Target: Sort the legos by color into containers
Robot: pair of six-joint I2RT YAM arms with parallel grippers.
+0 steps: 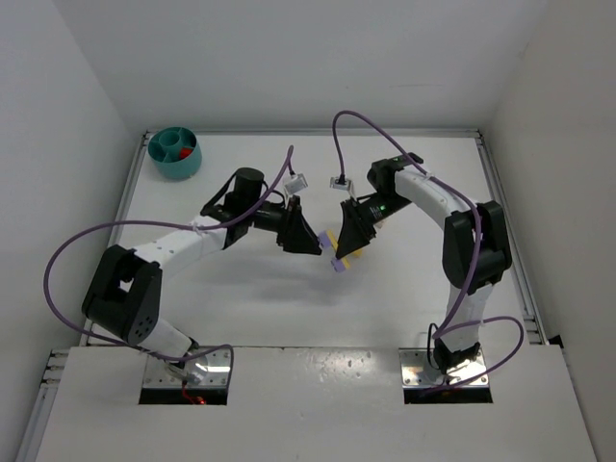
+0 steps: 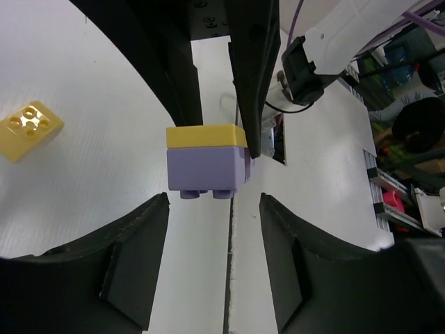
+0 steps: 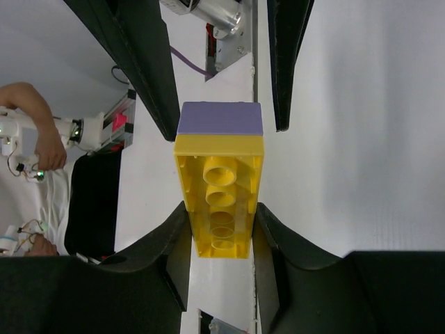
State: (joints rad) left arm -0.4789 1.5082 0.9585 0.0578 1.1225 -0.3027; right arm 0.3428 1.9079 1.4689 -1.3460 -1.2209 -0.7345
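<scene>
Right jaws pinch the yellow brick (image 3: 221, 202); my left jaws gape either side of its purple brick (image 2: 207, 172). Light, hard, slick: I'd grip flat faces.

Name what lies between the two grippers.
A purple lego stuck to the yellow lego that the right gripper holds; the left gripper is open. Wrist views show it.
</scene>
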